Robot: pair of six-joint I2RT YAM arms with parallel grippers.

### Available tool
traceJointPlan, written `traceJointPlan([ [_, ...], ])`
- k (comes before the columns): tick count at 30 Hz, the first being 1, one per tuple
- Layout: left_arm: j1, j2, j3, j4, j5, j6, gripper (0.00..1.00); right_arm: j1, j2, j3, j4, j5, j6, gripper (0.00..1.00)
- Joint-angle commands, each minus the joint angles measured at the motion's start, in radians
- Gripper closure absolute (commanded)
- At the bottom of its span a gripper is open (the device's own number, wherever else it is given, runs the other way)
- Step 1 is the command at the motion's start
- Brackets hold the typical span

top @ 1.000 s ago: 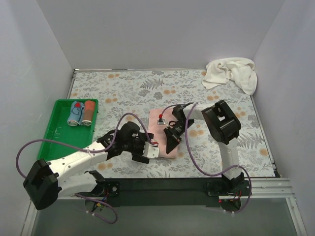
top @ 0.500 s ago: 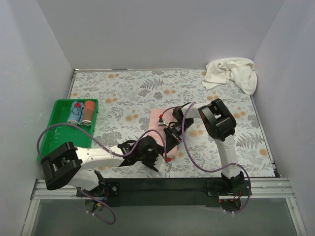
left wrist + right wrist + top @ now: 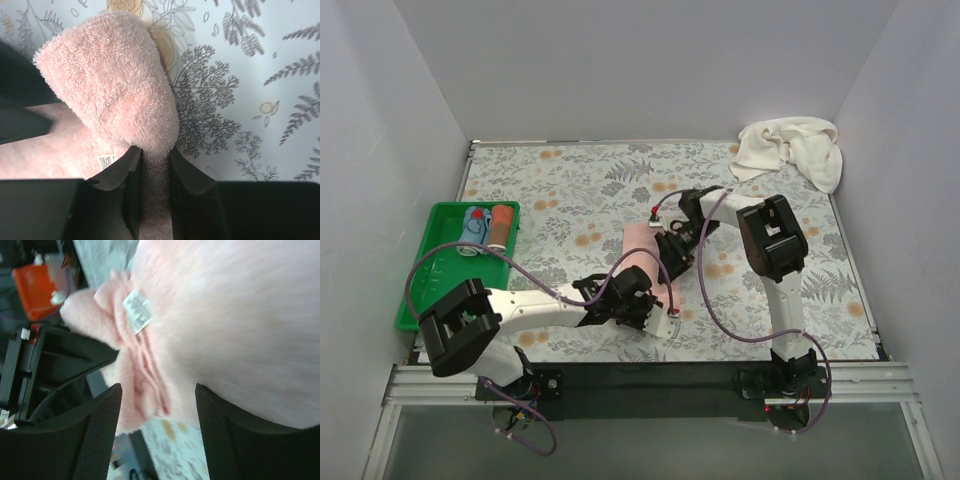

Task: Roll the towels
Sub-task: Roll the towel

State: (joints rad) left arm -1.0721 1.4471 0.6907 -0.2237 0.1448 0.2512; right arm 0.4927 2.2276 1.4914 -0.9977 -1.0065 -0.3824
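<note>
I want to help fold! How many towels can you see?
2. The pink towel lies mid-table; the white towel is heaped in the far right corner. The rolls in the green tray may be more; too small to tell.

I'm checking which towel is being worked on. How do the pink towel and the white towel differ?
The pink towel is small and lies mid-table; the white towel is bulkier, heaped in the far right corner. The left gripper pinches the pink towel's edge in its fingers; nothing touches the white towel. Both are terry cloth, neither fully rolled.
</note>
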Motion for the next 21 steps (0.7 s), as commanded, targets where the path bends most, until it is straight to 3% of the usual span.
traceJointPlan([
  [1,-0.002,0.051,0.026,-0.246,0.189,-0.105,1.0,-0.112,-0.046,0.142,0.038,0.16,-0.007,0.42],
  [4,0.052,0.082,0.065,-0.298,0.265,-0.133,1.0,-0.179,-0.158,0.188,0.03,0.189,-0.006,0.31],
  [10,0.217,0.205,0.203,-0.425,0.472,-0.129,1.0,-0.256,-0.432,0.058,0.053,0.189,-0.072,0.28],
  [16,0.333,0.393,0.354,-0.572,0.64,-0.07,1.0,-0.256,-0.695,-0.104,0.09,0.168,-0.128,0.27],
  [21,0.406,0.593,0.521,-0.678,0.688,-0.026,1.0,-0.24,-0.818,-0.192,0.117,0.178,-0.15,0.35],
])
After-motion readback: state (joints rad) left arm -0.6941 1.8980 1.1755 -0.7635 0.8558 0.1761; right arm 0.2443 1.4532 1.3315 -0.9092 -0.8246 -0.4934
